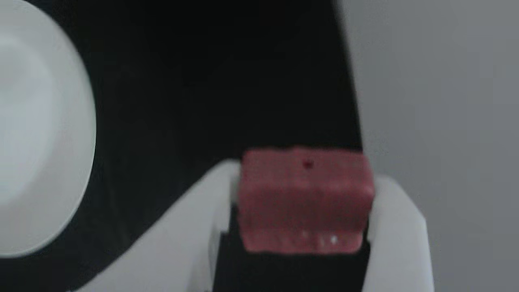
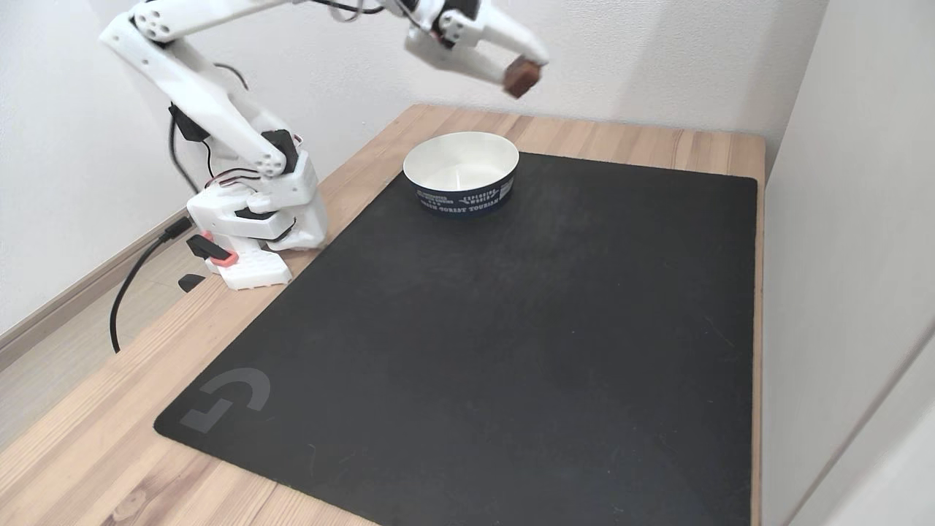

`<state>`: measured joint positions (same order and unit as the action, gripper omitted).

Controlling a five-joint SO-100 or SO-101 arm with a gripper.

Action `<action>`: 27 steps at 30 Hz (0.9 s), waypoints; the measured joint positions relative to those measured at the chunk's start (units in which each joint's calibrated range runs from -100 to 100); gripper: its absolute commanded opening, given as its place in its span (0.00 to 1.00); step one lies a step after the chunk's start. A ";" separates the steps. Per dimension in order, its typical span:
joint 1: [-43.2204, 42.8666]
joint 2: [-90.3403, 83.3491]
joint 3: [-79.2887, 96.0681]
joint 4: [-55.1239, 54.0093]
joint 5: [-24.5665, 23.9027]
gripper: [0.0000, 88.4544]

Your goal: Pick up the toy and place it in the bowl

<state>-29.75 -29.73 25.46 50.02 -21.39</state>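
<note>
The gripper (image 2: 524, 73) is clamped on the dark-red toy block (image 2: 521, 77), carried high in the air; in the other view the block (image 1: 305, 200) sits squarely between the white fingers (image 1: 395, 227). The carry step looks under way. The paper bowl (image 2: 461, 173) stands below and slightly left of the gripper in the fixed view. Next, I judge, comes a short shift over its rim, then release. The black mat (image 2: 511, 351) beneath is bare, leaving ample room.
</note>
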 measured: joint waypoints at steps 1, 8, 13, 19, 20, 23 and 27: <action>-0.25 -1.25 1.51 0.00 -0.36 0.03; -6.41 -16.57 24.94 -2.95 -2.11 0.03; -10.82 -33.47 49.22 -12.49 -6.02 0.03; -12.23 -42.80 60.75 -15.20 -7.77 0.03; -12.57 -43.21 61.03 -15.20 -7.77 0.03; -14.32 -44.05 61.60 -15.20 -7.77 0.03; -15.15 -44.21 61.60 -15.20 -7.77 0.07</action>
<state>-44.90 -73.94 87.06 34.82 -29.16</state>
